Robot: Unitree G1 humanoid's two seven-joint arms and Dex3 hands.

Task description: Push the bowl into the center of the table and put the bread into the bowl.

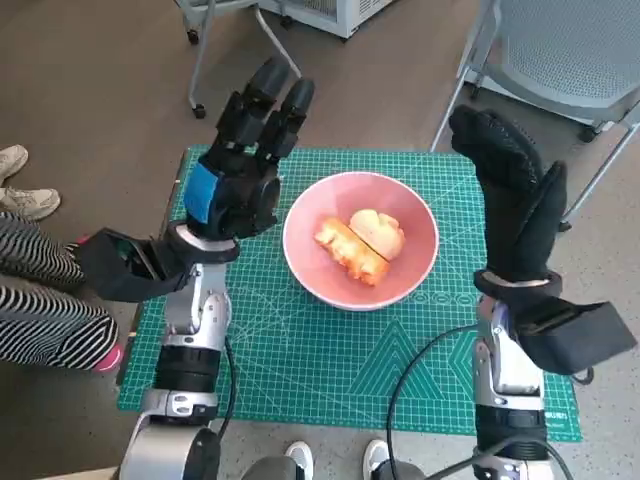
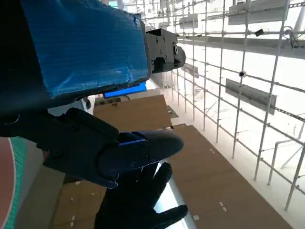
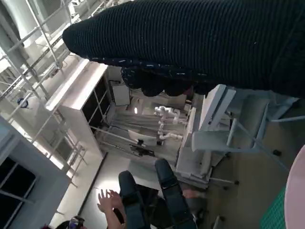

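Note:
A pink bowl sits near the middle of the green cutting mat in the head view. Inside it lie pieces of bread, golden and pale. My left hand, black with blue tape, is raised just left of the bowl with its fingers stretched away from me, holding nothing. On the other side, my gloved right hand stands up, fingers apart and empty. The left wrist view shows my left hand and, past it, the gloved right hand. A sliver of the bowl shows in the right wrist view.
A person's striped legs and white shoe are at the table's left side. A grey chair stands beyond the far right corner, metal legs beyond the far left. A black cable crosses the mat's near right.

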